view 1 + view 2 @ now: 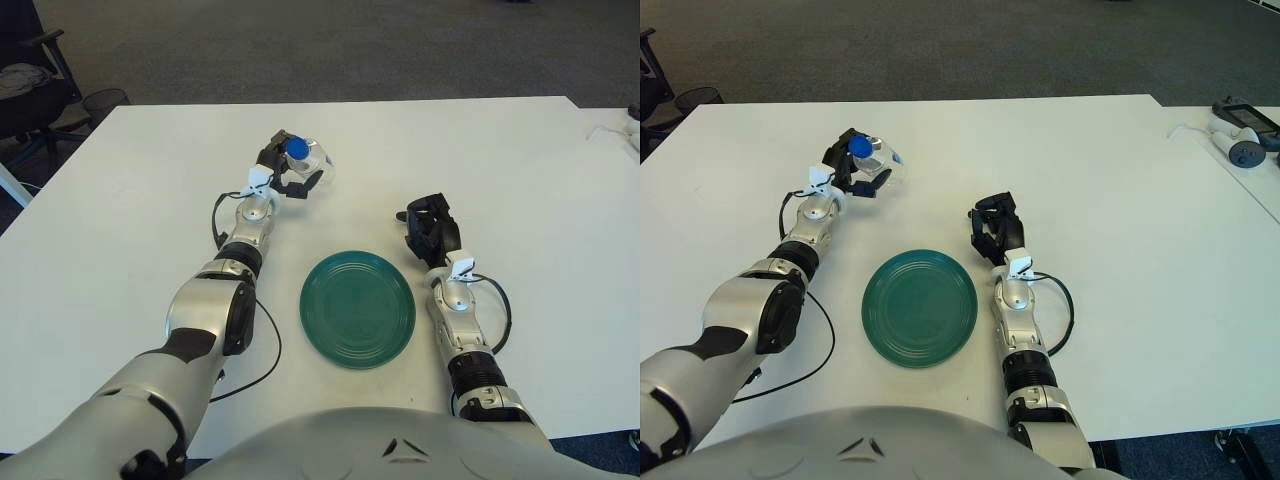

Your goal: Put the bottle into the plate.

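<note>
Left eye view shows the left hand (290, 168) curled around the bottle (303, 156), a small clear one with a blue cap, held toward the far half of the counter (120, 200) and seemingly lifted and tilted, cap turned toward the camera. The green plate (357, 308) lies nearer the front edge, well apart from the bottle, so the whole carry is yet to come. The grip looks to sit high, near the cap end, and a smooth, tilted bottle could slide or rotate out between the fingers if the arm swings quickly. Released while leaning, it may topple on the plate's sloped rim and roll onto the counter. The right hand (430, 230), fingers curled and holding nothing, shows just beside the plate's right rim; a wide approach could brush it.
</note>
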Tool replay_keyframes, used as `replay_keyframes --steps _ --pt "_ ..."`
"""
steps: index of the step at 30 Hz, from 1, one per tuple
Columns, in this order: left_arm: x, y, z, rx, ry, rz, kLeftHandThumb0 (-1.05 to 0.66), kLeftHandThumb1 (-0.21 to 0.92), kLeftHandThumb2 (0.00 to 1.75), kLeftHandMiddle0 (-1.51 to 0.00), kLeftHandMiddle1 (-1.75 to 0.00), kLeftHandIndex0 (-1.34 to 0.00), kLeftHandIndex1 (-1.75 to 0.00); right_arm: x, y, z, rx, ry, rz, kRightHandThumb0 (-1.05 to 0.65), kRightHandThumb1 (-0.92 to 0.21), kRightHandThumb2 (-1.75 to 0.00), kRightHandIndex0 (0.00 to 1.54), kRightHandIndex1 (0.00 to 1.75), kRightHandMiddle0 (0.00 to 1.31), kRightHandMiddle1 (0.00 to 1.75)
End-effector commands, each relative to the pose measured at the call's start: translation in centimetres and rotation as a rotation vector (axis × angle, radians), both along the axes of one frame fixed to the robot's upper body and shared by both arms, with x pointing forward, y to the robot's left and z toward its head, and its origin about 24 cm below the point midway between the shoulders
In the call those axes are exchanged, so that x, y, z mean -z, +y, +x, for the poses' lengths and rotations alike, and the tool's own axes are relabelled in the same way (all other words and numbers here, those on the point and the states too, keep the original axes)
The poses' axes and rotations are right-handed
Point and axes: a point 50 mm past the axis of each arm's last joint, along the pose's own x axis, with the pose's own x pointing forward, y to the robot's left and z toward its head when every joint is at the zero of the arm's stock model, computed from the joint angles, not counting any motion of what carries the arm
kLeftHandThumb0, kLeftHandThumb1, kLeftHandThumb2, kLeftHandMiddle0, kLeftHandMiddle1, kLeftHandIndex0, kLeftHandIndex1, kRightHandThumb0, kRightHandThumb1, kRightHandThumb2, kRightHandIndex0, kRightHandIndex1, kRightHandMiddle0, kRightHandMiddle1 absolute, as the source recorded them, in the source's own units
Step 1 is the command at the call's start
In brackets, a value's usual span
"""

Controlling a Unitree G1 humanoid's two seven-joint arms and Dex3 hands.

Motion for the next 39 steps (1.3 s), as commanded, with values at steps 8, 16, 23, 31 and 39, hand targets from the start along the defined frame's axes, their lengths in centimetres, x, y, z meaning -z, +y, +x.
replay_keyframes --steps 8,16,23,31,39 --pt "-2.8 1.0 -1.0 0.109 -0.260 0.074 -0.05 0.25 1.39 -1.25 -1.75 -1.04 -1.75 6.2 0.4 -4.5 0.013 0.351 0.014 -0.35 -0.90 -0.54 0.36 1.12 0.21 1.75" --pt "-5.3 1.0 -3.1 0.217 -0.474 0.130 -0.06 0.28 1.34 -1.23 -1.75 -1.03 -1.75 6.3 0.5 -4.5 0.007 0.359 0.015 -0.35 -0.91 -0.53 0.36 1.11 0.20 1.75" --pt "-7.5 0.9 -5.7 0.344 -0.605 0.140 -0.06 0.29 1.31 -1.23 -1.75 -1.02 -1.75 6.5 0.5 -4.6 0.007 0.364 0.008 -0.35 -0.92 -0.51 0.36 1.09 0.20 1.75" --pt "-7.8 0.2 -8.0 0.524 -0.685 0.107 -0.07 0.32 1.28 -1.22 -1.75 -1.02 -1.75 6.5 0.6 -4.6 0.011 0.365 0.001 -0.35 -0.92 -0.51 0.36 1.09 0.20 1.75" --pt "-7.3 0.1 -9.0 0.615 -0.711 0.194 -0.08 0.34 1.25 -1.20 -1.75 -1.00 -1.75 6.3 0.8 -4.5 -0.010 0.370 0.003 -0.35 -0.92 -0.51 0.36 1.11 0.20 1.75"
